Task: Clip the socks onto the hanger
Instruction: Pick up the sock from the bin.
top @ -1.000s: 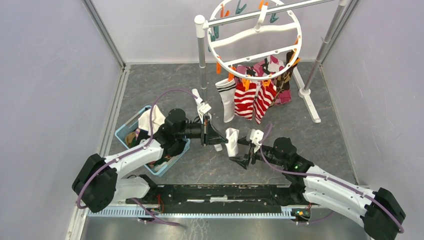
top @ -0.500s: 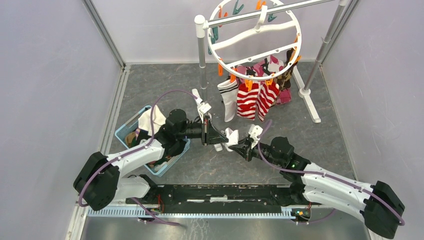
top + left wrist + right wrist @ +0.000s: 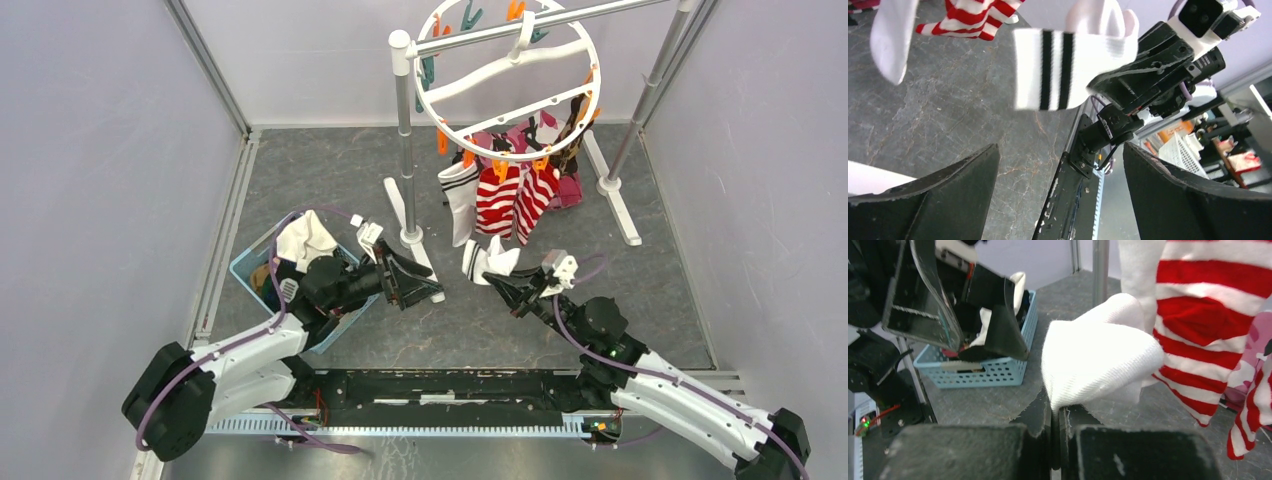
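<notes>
We find bright, even overhead lighting; shadows on the worktop (image 3: 330, 170) beneath the hanger (image 3: 510, 80) are soft and faint. In the left wrist view, the white sock (image 3: 1048, 70) near the hanger shows slight blur.

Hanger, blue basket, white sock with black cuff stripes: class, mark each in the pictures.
hanger (image 3: 475, 73), top external view, on its wavy crossbar.
blue basket (image 3: 983, 374), right wrist view, on its mesh side wall.
white sock with black cuff stripes (image 3: 1053, 70), left wrist view, on the striped cuff.
</notes>
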`<state>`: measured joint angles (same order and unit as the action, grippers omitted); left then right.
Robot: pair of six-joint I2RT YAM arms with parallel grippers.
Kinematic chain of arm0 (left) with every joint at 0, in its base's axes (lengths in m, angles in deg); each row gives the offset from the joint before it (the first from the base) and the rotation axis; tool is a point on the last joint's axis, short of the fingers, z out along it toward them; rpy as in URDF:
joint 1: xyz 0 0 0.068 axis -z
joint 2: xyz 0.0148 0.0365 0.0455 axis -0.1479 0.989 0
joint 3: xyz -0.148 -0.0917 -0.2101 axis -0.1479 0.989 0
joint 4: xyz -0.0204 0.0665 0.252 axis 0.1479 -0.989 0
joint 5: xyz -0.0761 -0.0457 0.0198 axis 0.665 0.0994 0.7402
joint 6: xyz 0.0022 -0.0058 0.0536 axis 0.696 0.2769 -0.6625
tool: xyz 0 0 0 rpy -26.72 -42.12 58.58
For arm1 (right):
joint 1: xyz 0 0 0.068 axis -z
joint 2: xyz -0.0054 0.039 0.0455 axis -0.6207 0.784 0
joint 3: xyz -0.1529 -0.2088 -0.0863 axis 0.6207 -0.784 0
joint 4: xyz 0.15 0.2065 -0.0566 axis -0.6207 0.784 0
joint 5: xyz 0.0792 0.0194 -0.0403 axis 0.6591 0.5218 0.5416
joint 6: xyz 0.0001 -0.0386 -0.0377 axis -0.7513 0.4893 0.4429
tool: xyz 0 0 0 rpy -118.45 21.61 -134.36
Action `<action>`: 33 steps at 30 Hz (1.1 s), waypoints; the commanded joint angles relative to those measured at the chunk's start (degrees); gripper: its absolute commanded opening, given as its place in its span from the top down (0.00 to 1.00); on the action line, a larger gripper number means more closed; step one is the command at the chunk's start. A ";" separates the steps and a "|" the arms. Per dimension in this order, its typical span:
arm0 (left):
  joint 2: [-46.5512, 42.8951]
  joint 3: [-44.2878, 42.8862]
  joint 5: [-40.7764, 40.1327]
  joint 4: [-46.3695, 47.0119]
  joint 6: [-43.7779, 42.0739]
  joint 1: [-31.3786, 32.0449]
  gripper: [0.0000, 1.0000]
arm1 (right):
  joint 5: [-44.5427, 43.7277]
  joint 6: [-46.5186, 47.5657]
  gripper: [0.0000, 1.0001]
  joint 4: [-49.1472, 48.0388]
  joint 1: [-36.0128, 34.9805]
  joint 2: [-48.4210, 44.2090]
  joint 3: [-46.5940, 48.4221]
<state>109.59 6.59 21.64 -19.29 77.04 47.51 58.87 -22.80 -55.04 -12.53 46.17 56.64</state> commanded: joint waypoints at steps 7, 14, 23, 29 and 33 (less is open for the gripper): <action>7.64 5.93 -13.55 28.08 25.82 2.38 0.02 | -3.84 -8.59 1.00 -12.40 -0.18 -1.52 -2.66; 17.32 4.52 -16.18 38.13 37.03 4.87 0.04 | -4.99 -12.40 1.00 -18.02 -0.17 -0.76 -4.82; 27.32 1.58 -17.43 46.20 41.95 7.83 0.16 | -4.03 -14.20 1.00 -21.28 -0.17 1.66 -5.02; 35.48 -1.72 -16.81 54.93 47.39 9.69 0.22 | -3.57 -14.97 1.00 -22.84 -0.17 2.73 -5.60; 37.70 -2.58 -17.65 57.14 48.48 9.95 0.35 | -3.65 -14.96 1.00 -22.08 -0.17 1.80 -5.81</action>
<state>145.91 5.69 5.23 26.06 121.59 57.10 54.74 -36.92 -73.81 -12.53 48.84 51.52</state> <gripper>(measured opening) 0.707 0.031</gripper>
